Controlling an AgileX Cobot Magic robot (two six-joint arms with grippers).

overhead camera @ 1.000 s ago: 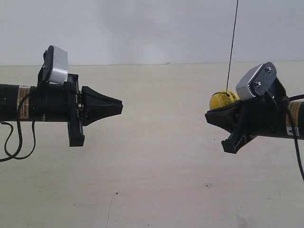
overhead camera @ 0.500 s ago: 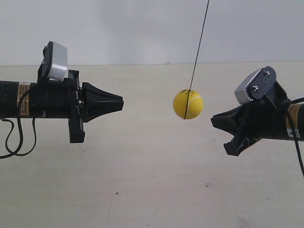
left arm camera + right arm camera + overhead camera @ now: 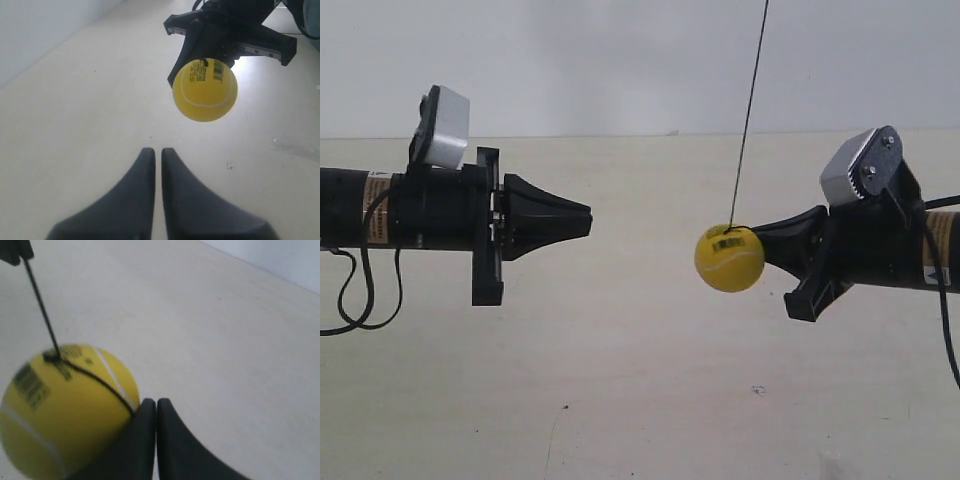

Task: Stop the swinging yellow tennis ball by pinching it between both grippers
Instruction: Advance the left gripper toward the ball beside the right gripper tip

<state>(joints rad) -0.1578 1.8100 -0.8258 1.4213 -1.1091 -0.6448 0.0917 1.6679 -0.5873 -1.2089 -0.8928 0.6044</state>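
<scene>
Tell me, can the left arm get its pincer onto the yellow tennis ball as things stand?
Probably yes. In the left wrist view only open air separates the left pincer from the yellow tennis ball, which hangs on its string straight ahead, at the tip of the right pincer.

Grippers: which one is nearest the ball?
The right gripper: its shut tip sits right at the ball, while the left gripper faces it across open space.

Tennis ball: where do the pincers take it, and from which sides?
Across its widest line, level, from two opposite sides. The tennis ball is round and hangs by a string on top, so off-centre contact would likely deflect it. Right pincer sits at one side; left pincer should meet the opposite.
</scene>
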